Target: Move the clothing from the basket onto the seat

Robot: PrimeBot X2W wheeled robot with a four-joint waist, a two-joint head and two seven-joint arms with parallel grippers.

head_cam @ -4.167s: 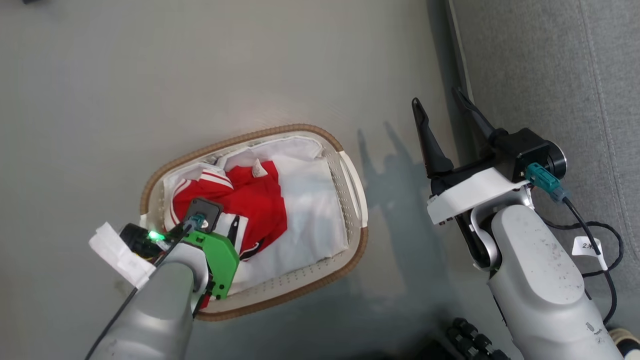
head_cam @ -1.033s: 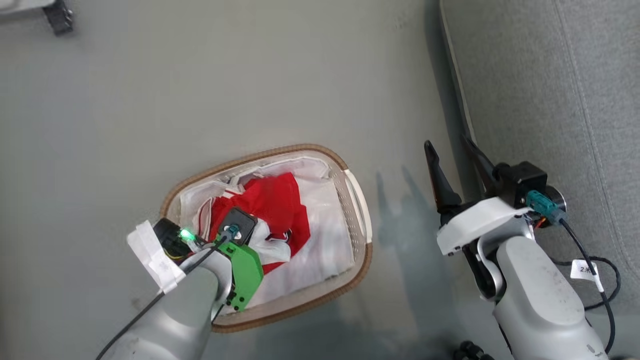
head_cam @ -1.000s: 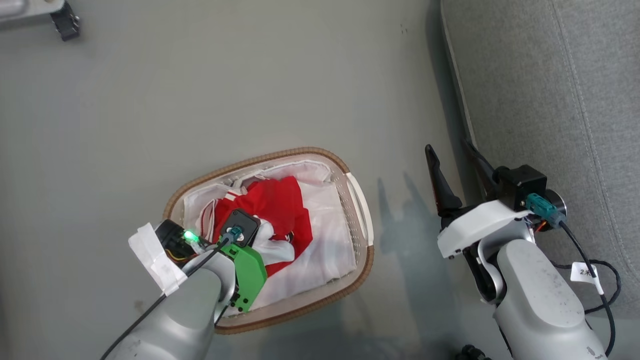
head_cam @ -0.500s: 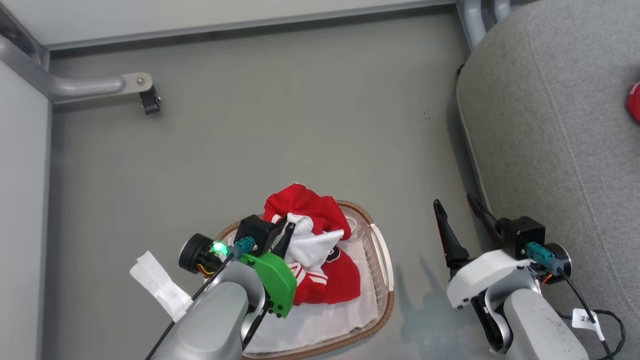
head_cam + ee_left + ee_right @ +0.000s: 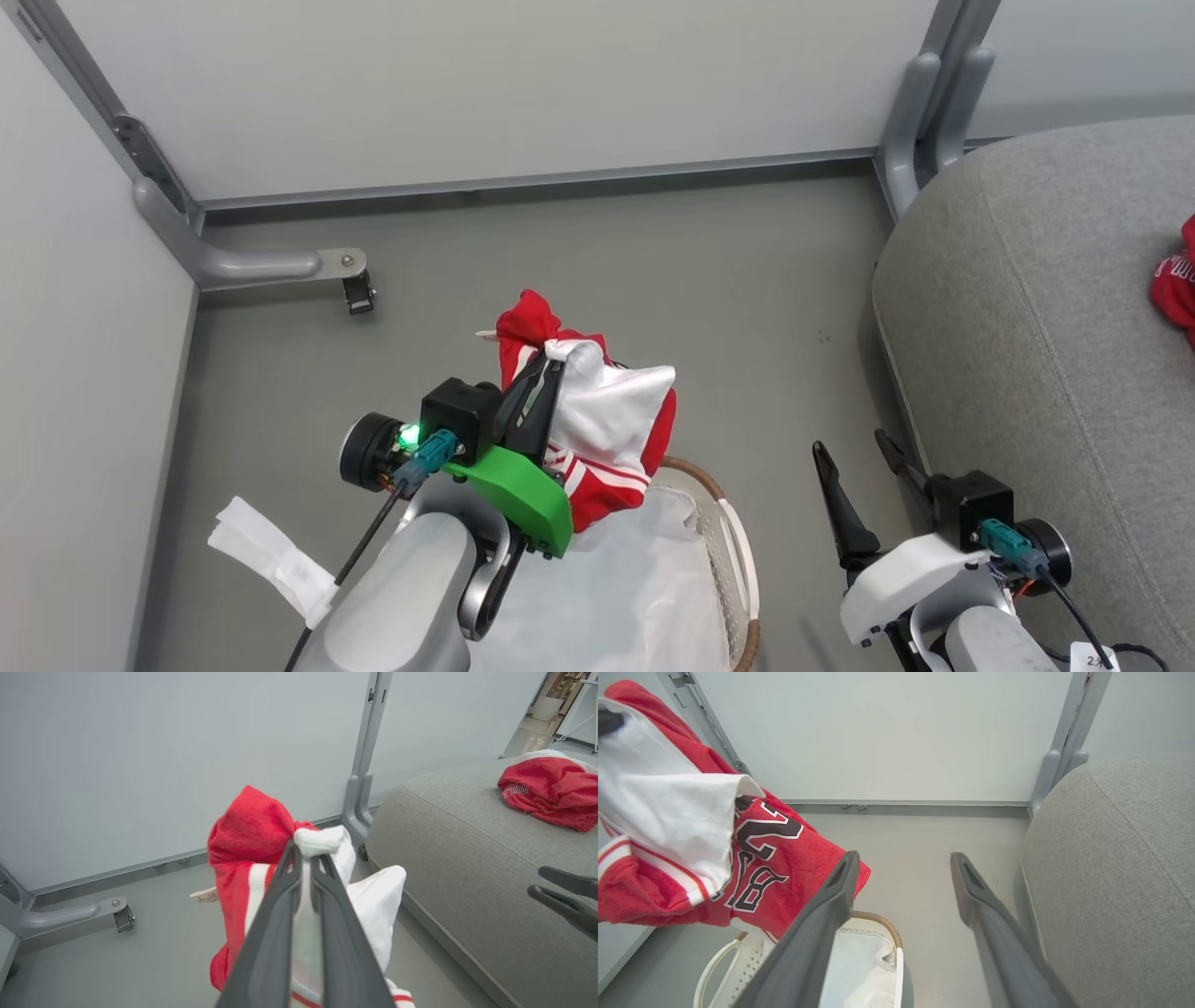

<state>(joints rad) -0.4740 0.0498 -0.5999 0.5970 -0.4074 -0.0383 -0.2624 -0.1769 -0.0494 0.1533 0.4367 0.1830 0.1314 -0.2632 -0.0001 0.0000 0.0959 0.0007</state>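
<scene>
Above the basket [image 5: 702, 476], the left gripper [image 5: 551, 359] is clamped tight on a white fold of the clothing [image 5: 611, 420], which dangles red beneath it. To its right the right gripper [image 5: 851, 443] stands spread and empty beside the seat [image 5: 1027, 327].

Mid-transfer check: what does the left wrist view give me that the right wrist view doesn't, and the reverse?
Left wrist view adds: a close look at the left end effector shut on a white fold of the held garment, and a second red garment lying on the seat.
Right wrist view adds: the basket below with its white liner, the black-and-white lettering on the held garment, and the right end effector seen along its own fingers, open and empty.
Shared: the held garment, the grey seat, the pale wall panels.
</scene>
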